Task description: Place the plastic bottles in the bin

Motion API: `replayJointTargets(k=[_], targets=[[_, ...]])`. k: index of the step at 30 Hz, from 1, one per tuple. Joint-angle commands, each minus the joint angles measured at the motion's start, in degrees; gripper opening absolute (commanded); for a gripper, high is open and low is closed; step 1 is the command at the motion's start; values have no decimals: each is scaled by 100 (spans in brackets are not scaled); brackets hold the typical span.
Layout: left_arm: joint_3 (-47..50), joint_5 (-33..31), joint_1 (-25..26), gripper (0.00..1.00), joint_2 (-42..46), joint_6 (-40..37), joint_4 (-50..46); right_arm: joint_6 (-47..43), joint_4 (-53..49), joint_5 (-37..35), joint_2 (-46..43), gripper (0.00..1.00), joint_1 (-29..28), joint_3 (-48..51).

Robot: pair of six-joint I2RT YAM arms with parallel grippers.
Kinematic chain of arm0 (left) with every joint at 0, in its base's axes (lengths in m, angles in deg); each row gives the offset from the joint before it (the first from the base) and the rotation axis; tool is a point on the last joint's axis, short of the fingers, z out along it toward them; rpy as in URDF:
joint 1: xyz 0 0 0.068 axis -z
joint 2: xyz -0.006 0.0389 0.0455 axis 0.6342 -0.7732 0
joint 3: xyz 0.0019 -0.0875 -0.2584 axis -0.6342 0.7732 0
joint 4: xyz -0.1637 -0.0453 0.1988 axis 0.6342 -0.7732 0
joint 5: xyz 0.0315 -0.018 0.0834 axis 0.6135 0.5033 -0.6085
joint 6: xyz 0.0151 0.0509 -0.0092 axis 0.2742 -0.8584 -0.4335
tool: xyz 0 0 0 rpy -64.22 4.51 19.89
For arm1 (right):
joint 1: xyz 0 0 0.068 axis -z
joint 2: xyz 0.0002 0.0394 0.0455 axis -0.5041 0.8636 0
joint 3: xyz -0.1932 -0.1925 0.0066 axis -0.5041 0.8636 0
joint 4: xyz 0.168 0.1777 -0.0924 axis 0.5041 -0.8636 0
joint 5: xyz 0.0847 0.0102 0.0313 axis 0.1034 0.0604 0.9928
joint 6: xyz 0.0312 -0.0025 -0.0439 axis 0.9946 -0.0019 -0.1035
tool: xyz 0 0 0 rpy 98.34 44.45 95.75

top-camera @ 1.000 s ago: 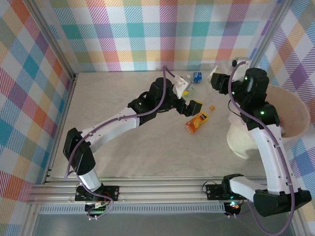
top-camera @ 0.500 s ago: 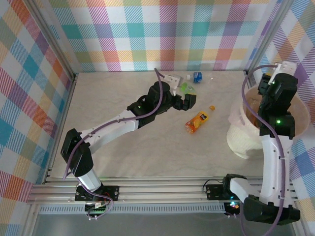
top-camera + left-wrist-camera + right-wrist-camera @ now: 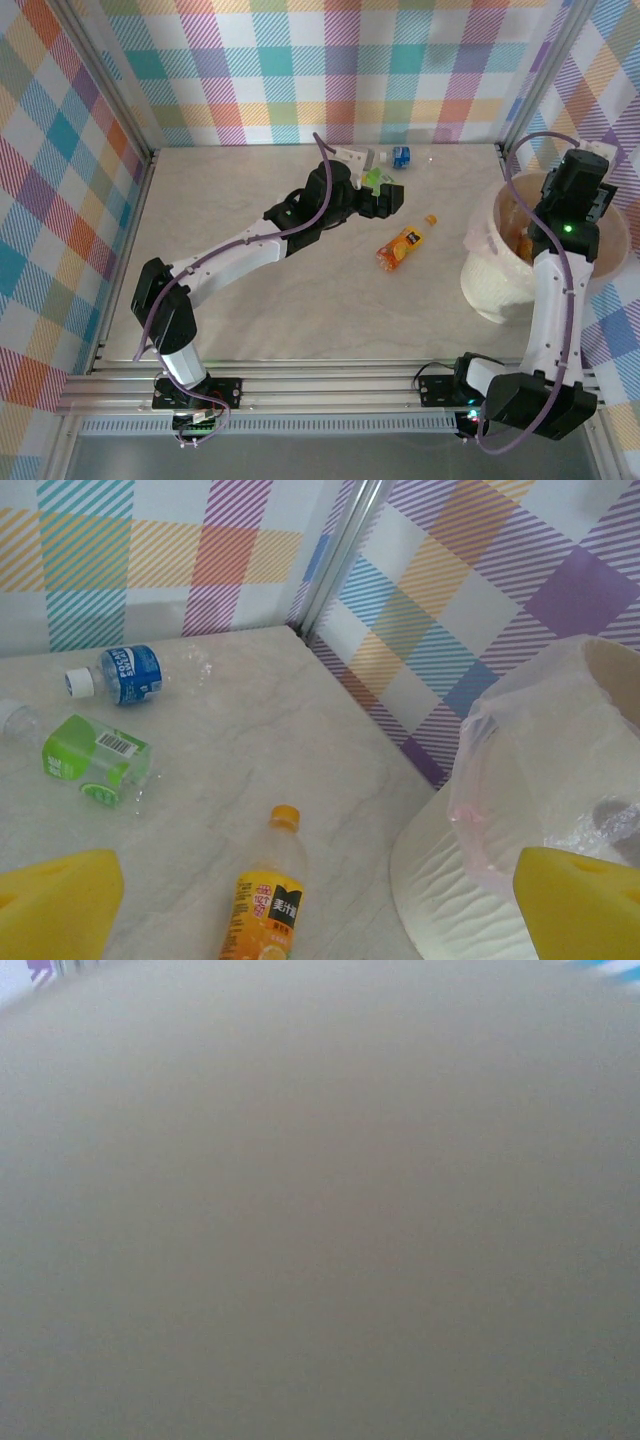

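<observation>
You're at the drop: your right gripper (image 3: pixel 585 184) hangs inside the bin (image 3: pixel 490 292), and I cannot tell how its jaws stand. Left of the bin lie the orange bottle (image 3: pixel 402 247), green bottle (image 3: pixel 375 178) and blue bottle (image 3: pixel 400 156). Next, I'd lower your left gripper (image 3: pixel 388 203), jaws wide, onto the green bottle.

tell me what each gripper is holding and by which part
Left gripper: open, holding nothing. Right gripper: cannot be told; it hangs over the bin with its fingers hidden.

Legend: you see the left white-and-black jointed arm (image 3: pixel 235 248) and the right white-and-black jointed arm (image 3: pixel 548 310), each carrying a purple cable (image 3: pixel 147 325) and green joint lights (image 3: pixel 567 228); the left fingertips (image 3: pixel 55 905) are yellow.
</observation>
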Motion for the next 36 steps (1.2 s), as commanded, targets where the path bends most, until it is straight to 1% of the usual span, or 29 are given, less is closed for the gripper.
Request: replayJointTargets(k=[1,4,6,16,20,21,22,23,26,28,30,31,34,36], targets=[[-121,-26,12,100,-18,100,1,337,-252,144,131,69,36,-115],[-104,-93,14,100,-25,94,-23,340,-474,247,253,84,37,-144],[-110,-123,16,100,-29,100,-31,336,-536,345,271,90,37,-153],[-146,-165,18,100,-109,83,-57,472,-610,1193,257,96,37,-201],[-165,-173,12,100,-135,75,-95,679,-887,1990,466,97,39,-307],[-181,-175,16,100,-147,75,-104,769,-900,2148,505,97,37,-299],[-190,-175,13,100,-150,72,-136,850,-893,2152,539,97,38,-291],[-216,-173,12,100,-158,71,-160,965,-895,1971,589,95,36,-285],[-217,-173,12,100,-159,71,-199,1078,-715,860,694,94,39,-179],[-212,-191,18,100,-148,69,-213,955,-550,453,745,93,47,-80],[-200,-208,12,100,-148,64,-222,912,-427,422,780,91,67,-10],[-216,-219,18,100,-150,74,-210,916,-353,418,776,89,72,40],[-217,-197,20,100,-157,75,-202,965,-189,426,759,77,94,102],[-217,-183,18,100,-150,79,-220,950,-211,435,799,72,116,55]])
